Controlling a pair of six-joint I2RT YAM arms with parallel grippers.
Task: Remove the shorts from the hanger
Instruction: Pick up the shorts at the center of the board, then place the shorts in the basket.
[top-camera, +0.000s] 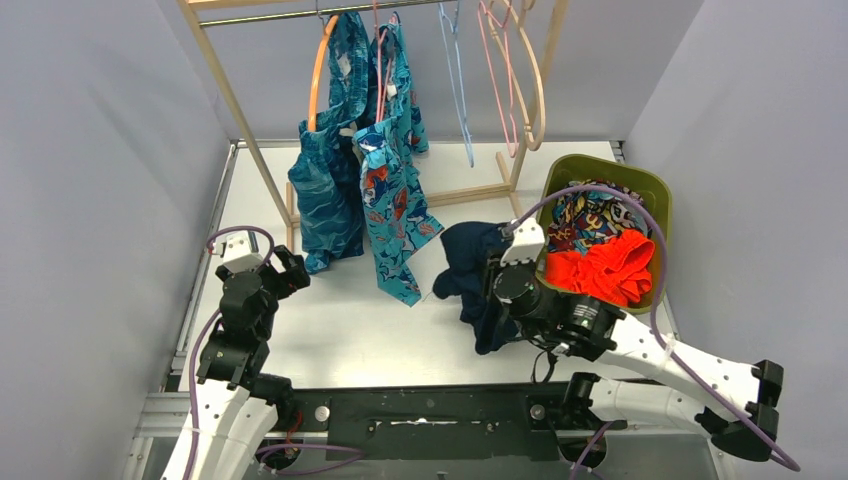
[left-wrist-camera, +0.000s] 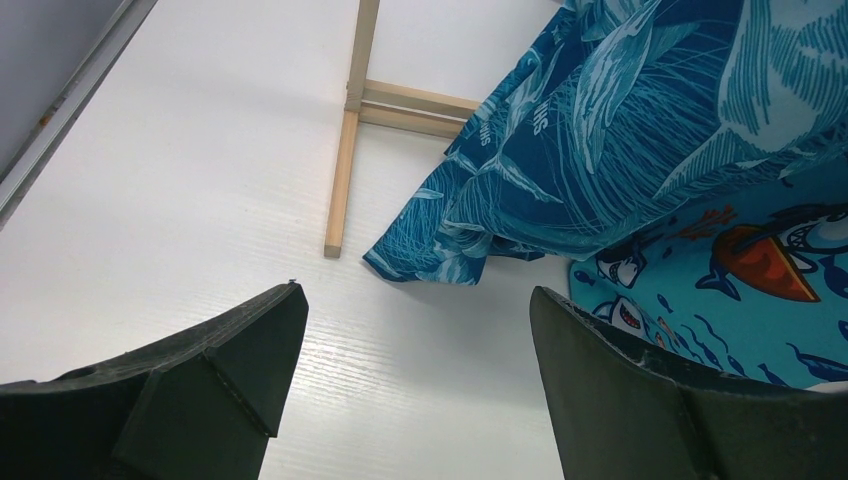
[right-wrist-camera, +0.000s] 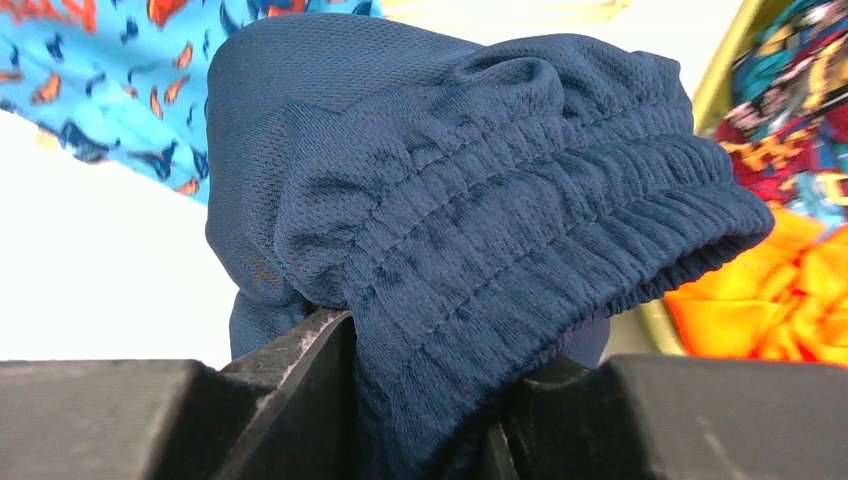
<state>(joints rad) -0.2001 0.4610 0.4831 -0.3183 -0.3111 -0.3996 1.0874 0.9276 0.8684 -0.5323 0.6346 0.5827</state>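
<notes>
Navy shorts (right-wrist-camera: 480, 200), gripped in right hand (right-wrist-camera: 430, 375)

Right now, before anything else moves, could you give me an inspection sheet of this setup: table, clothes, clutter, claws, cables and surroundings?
Surface: white table, no spills seen.
Job's things: leaf-print shorts and cartoon-print shorts hang on the wooden rack; navy shorts are off it, held beside the green basket; orange-red shorts and patterned shorts lie in the basket.
Clutter: empty hangers on the rack's rail.
Grippers: left gripper open, holding nothing; right gripper shut on the navy shorts' waistband.
Cables: purple cable arcs over the basket; another loops by the left arm.
Surroundings: grey walls on both sides.
</notes>
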